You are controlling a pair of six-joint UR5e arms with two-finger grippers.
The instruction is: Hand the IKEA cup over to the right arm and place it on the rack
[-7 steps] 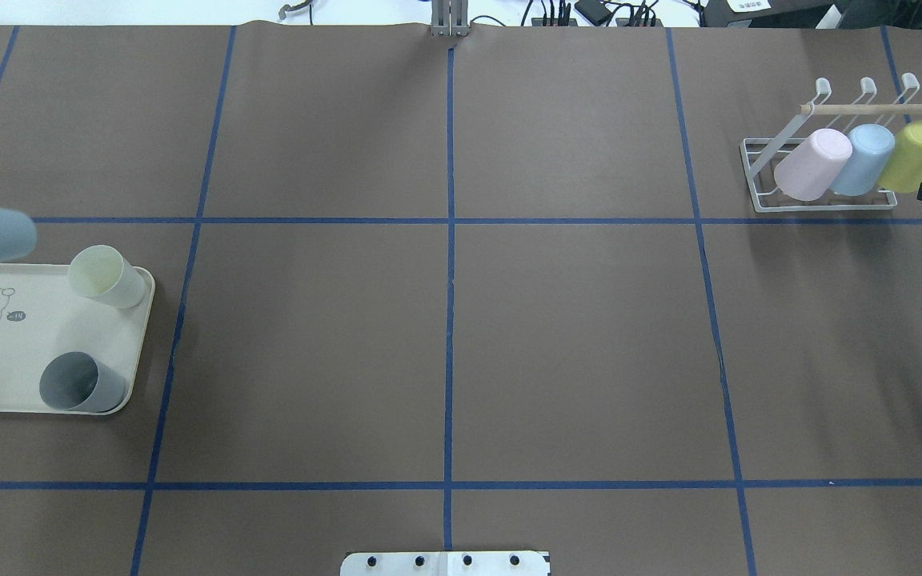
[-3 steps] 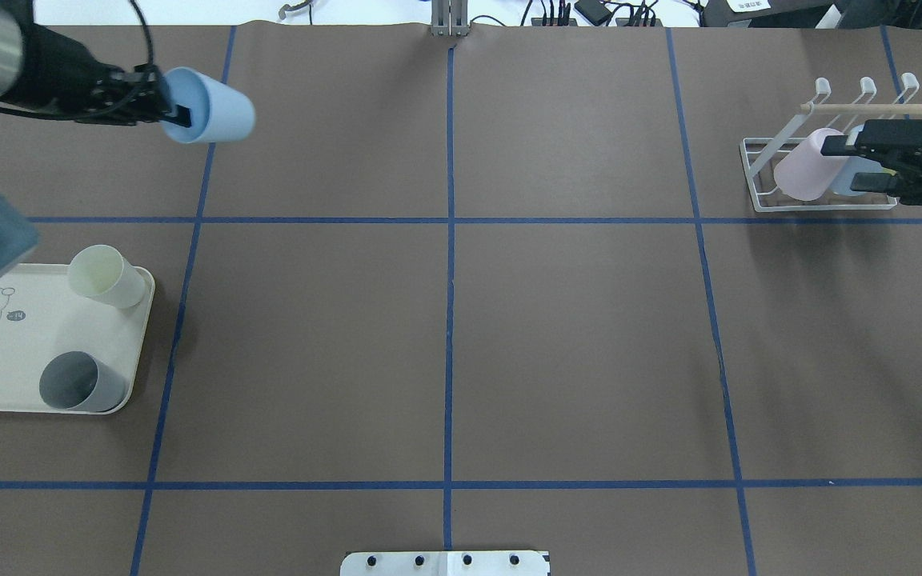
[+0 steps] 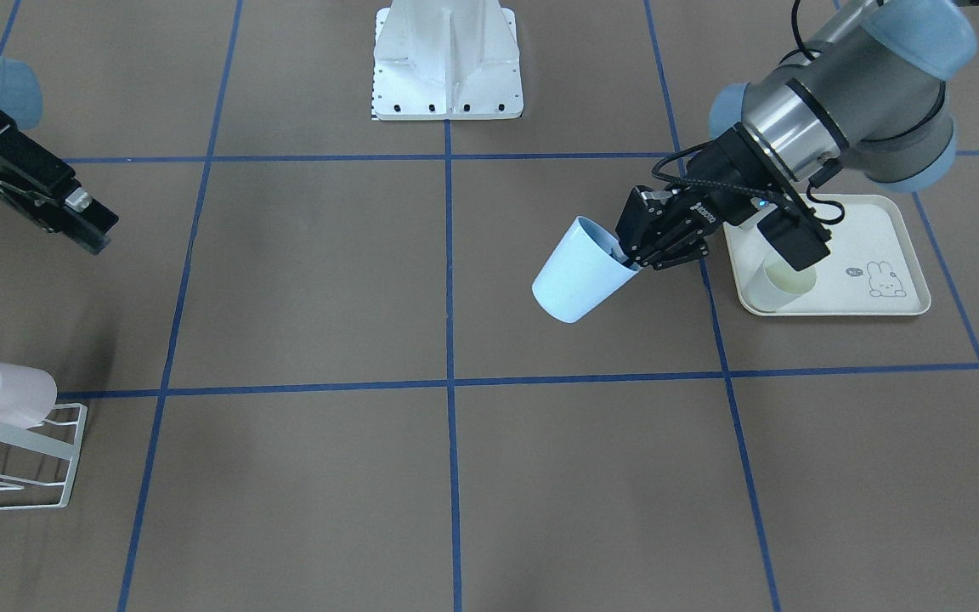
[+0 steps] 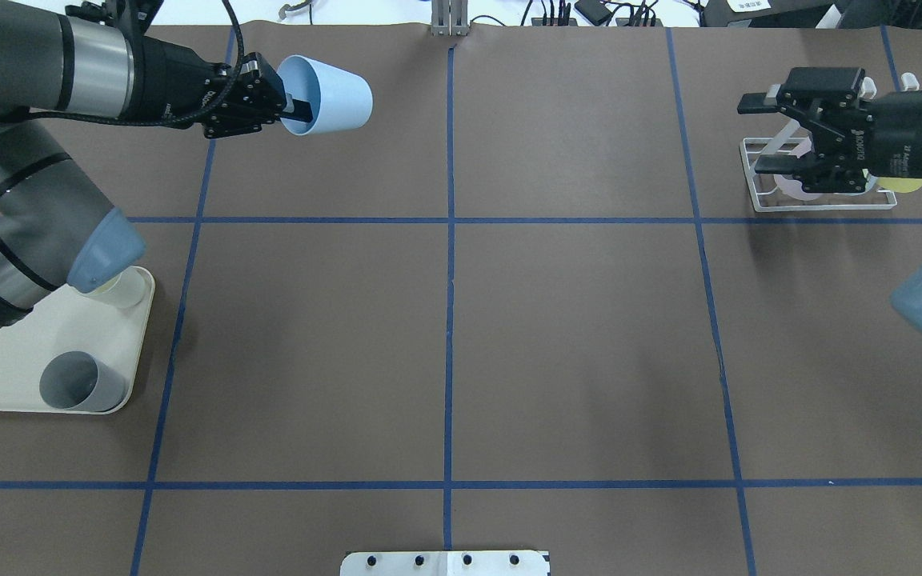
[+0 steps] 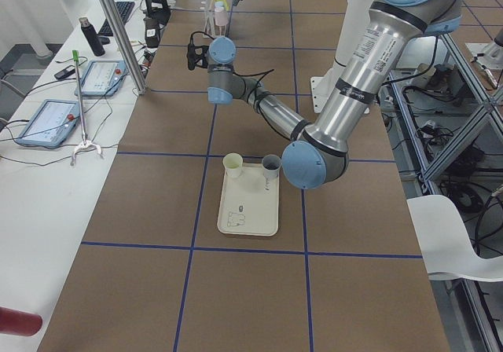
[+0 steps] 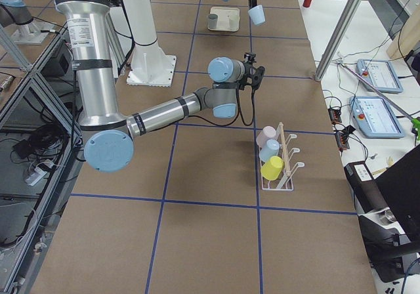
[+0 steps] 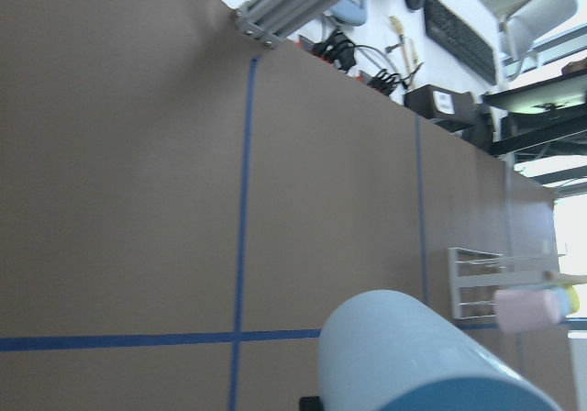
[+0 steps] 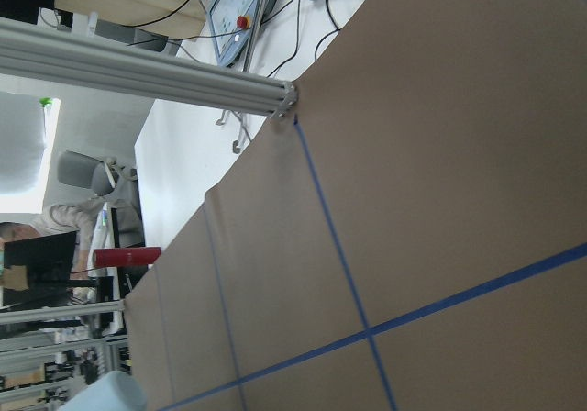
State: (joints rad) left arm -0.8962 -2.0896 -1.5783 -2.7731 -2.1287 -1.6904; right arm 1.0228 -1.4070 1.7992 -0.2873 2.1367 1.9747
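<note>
Over the table, in the front-facing view, one blue cup [image 3: 579, 272] is clamped by its rim in the left gripper [image 3: 632, 257]. Overhead, the right gripper [image 4: 761, 134] is seen spread and empty, the rack [image 4: 821, 207] partly hidden behind it. From the right end, three cups [image 6: 269, 151] are counted there.

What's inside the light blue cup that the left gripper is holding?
One finger of the left gripper hooks inside the light blue cup at its rim; the visible inner wall is bare. That finger hides part of the bottom.
</note>
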